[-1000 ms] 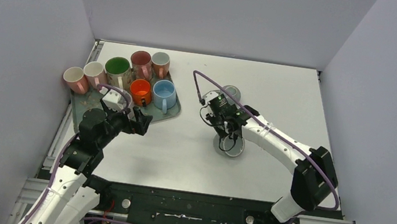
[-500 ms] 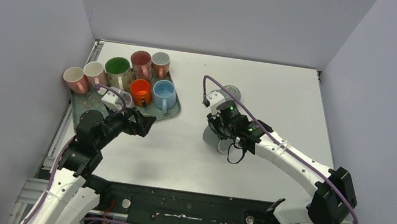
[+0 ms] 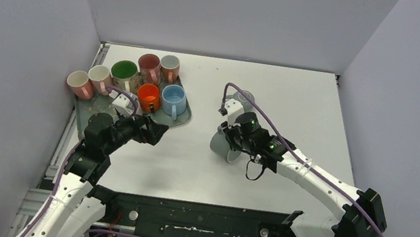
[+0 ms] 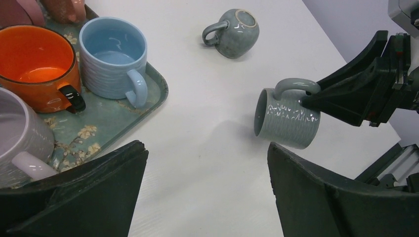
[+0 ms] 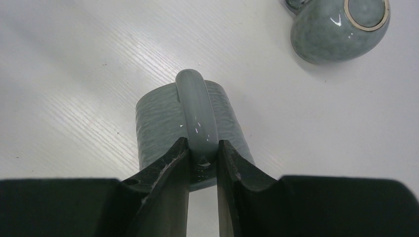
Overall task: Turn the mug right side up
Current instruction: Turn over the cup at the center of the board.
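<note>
The mug (image 3: 221, 147) is grey-green and ribbed. It is turned on its side near the middle of the table, mouth toward the tray, handle uppermost. My right gripper (image 5: 202, 146) is shut on the mug's handle (image 5: 196, 111); the left wrist view shows the same grip on the mug (image 4: 288, 121). Whether the mug touches the table I cannot tell. My left gripper (image 4: 205, 148) is open with nothing between its fingers, over bare table just off the tray's near corner and to the left of the mug; from above, this left gripper (image 3: 155, 132) sits beside the tray.
A rounder grey mug (image 3: 245, 97) lies tipped over behind the held one, its foot ring showing (image 5: 341, 24). A patterned tray (image 4: 148, 101) at the left holds several upright mugs, among them an orange mug (image 3: 149, 94) and a blue mug (image 3: 173, 97).
The right arm has lifted the mug off its rim, swung it left and tipped it onto its side. The left gripper's jaws have narrowed a little.
</note>
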Available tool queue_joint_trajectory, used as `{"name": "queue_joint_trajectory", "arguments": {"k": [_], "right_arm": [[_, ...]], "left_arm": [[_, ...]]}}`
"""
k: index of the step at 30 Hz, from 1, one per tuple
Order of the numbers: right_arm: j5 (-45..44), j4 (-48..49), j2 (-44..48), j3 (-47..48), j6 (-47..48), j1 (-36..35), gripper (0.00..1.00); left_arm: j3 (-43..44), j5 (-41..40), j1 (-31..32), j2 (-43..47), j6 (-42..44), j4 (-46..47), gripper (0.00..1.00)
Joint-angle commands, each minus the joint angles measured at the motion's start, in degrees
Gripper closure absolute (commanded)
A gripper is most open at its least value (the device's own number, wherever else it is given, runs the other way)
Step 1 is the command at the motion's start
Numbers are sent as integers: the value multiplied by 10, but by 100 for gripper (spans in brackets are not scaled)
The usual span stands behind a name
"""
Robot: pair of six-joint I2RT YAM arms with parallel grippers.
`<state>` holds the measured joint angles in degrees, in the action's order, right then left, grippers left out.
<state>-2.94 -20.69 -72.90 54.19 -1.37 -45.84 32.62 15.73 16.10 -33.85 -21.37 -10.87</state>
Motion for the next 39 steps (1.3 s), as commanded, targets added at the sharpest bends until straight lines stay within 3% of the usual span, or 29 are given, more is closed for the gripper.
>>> {"name": "queue_joint_trajectory", "arguments": {"k": [1, 6, 10, 20, 25, 30, 39], "right_arm": [[25, 117, 47, -8, -31, -3, 100], [39, 165, 72, -42, -62, -2, 100], [54, 259, 104, -100, -82, -2, 100], [51, 432, 170, -186, 8, -4, 100], [13, 461, 178, -200, 83, -8, 100], [-2, 538, 194, -231, 223, -41, 100], [-45, 623, 231, -258, 453, -126, 100]], "left_arm": [[47, 32, 1, -2, 18, 12, 10], [51, 66, 1, -19, -18, 28, 14], [80, 88, 1, -49, -64, 17, 16], [156, 131, 1, -86, -173, -55, 20], [165, 161, 1, -85, -212, -62, 22], [170, 198, 1, -86, -262, -69, 23], [121, 268, 1, -80, -399, 16, 26]]}}
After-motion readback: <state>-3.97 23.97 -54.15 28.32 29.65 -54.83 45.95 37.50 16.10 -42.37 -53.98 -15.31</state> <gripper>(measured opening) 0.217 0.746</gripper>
